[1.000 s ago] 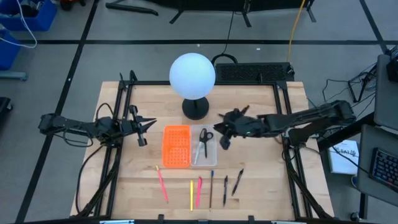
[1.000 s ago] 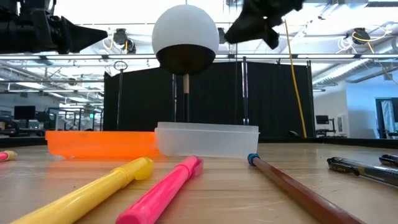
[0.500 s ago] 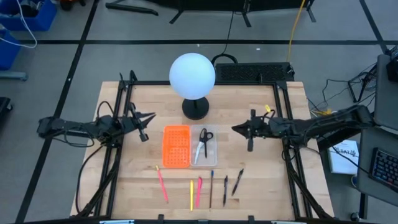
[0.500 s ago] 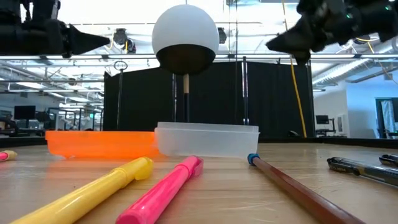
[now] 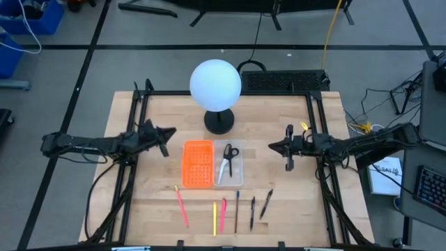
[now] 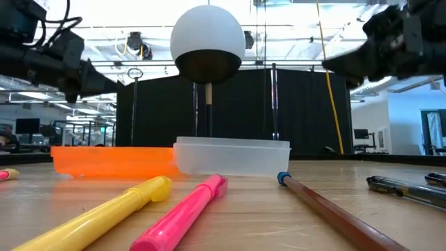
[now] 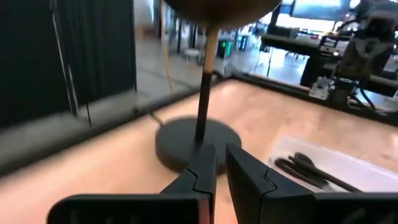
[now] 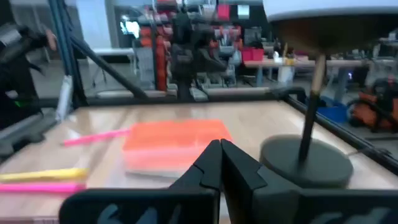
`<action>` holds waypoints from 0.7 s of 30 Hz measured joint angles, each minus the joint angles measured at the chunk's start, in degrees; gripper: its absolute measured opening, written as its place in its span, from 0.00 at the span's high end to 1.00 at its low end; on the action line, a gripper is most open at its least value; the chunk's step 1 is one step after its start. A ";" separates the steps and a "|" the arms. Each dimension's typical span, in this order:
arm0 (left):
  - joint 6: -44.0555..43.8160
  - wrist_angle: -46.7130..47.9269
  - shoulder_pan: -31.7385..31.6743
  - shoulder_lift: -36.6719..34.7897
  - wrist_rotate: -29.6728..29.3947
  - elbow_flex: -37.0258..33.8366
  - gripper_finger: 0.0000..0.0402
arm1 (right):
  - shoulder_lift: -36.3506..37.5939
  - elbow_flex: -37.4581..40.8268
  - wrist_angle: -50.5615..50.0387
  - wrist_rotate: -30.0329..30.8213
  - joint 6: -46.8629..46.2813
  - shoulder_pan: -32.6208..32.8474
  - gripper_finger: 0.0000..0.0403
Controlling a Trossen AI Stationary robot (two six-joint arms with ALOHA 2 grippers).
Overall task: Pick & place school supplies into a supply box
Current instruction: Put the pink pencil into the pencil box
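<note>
Black scissors (image 5: 228, 155) in clear tray (image 5: 231, 178), well left of closed right hand (image 5: 288, 149)

A white globe lamp (image 5: 216, 85) stands on a light wooden table (image 5: 139, 209), near the middle of its far edge, on a thin stem rising from a round black base (image 5: 219, 122). Just past the far edge, toward the far right corner, lies a flat black perforated panel (image 5: 282, 81), and a yellow cable (image 5: 331, 31) hangs down from above beyond it. Off the right edge sit a white paper sheet (image 5: 385, 174) and part of a black keyboard (image 5: 432, 192), while blue bins (image 5: 21, 28) stand on the floor well beyond the far left corner.
</note>
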State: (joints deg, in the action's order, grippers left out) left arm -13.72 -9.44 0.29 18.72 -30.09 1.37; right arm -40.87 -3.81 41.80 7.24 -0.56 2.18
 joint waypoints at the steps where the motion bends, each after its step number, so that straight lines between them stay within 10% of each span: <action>1: -2.25 1.54 0.00 0.00 0.00 0.00 0.90 | -0.10 0.68 0.58 0.02 0.19 -0.05 1.00; 13: -25.29 10.06 0.01 2.94 0.78 0.91 0.90 | 0.01 2.86 2.20 -9.18 2.36 0.14 1.00; 21: -36.24 34.44 5.26 13.44 1.09 20.93 0.98 | 0.01 2.94 2.58 -18.39 3.03 0.17 1.00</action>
State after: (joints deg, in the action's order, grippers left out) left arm -49.95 25.00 5.55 32.16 -28.99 22.30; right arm -40.86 -0.86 44.38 -11.15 2.47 2.35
